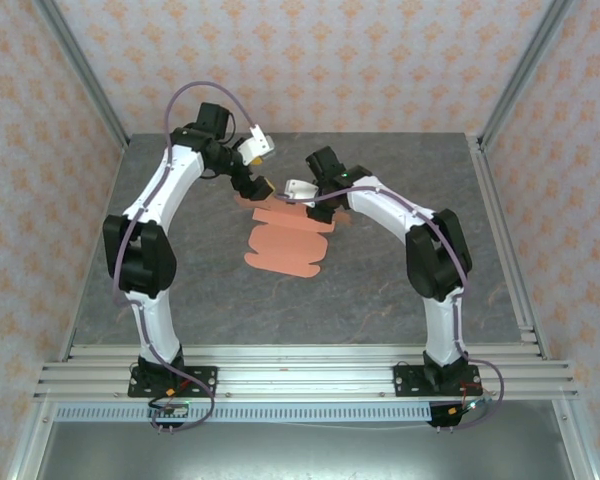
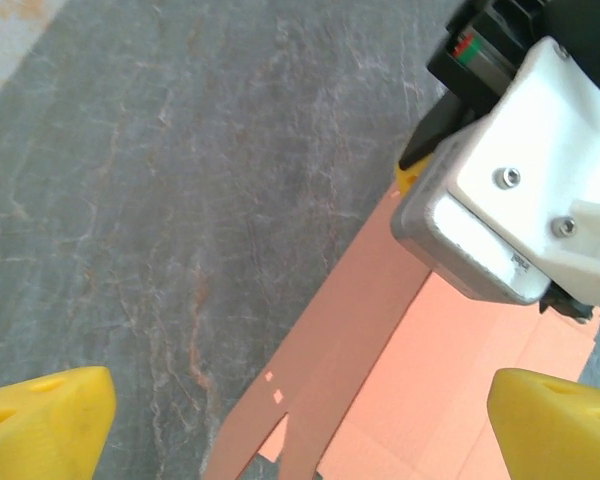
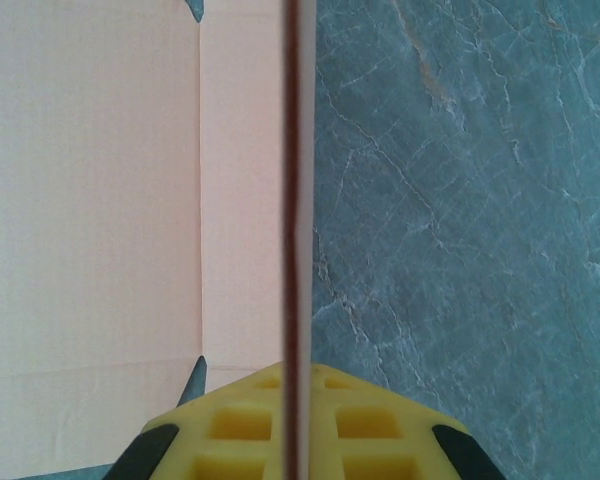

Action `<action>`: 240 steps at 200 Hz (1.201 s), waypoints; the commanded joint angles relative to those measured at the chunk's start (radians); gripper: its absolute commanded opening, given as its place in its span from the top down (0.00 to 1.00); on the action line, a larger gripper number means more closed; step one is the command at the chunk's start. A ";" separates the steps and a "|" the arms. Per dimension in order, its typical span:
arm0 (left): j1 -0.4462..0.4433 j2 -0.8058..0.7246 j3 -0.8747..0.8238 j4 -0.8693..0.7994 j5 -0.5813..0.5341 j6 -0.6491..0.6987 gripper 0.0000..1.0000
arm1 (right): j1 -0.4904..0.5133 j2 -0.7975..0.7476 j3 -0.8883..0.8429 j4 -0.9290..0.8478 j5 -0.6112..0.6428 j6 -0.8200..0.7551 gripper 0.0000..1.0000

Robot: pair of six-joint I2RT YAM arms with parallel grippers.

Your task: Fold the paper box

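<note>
Right pincer (image 1: 288,192): you are pinching an upright flap of the paper box (image 1: 285,240).
Left pincer (image 2: 300,425): hovering spread, gripping nothing.
Where: lying mostly flat, middle of the surface (image 1: 380,300).
Risk: nothing is pinning the sheet; folding may drag it.

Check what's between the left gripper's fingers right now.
Left wrist view: the open left gripper straddles bare table and flaps of the paper box; nothing is gripped.
</note>
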 commanded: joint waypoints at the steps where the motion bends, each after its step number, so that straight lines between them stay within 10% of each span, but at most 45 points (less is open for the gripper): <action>1: -0.004 0.020 0.029 -0.088 -0.018 0.068 0.03 | -0.002 0.033 0.000 0.014 -0.030 0.005 0.93; 92: -0.063 0.150 0.139 -0.154 -0.160 0.139 0.08 | -0.024 0.073 0.080 -0.031 -0.138 0.031 0.93; 191: -0.107 0.170 0.066 -0.067 -0.254 0.142 0.49 | -0.023 0.047 0.059 -0.049 -0.165 0.066 0.91; 240: -0.112 0.156 0.025 -0.065 -0.265 0.165 0.66 | -0.024 0.026 0.029 -0.005 -0.154 0.120 0.73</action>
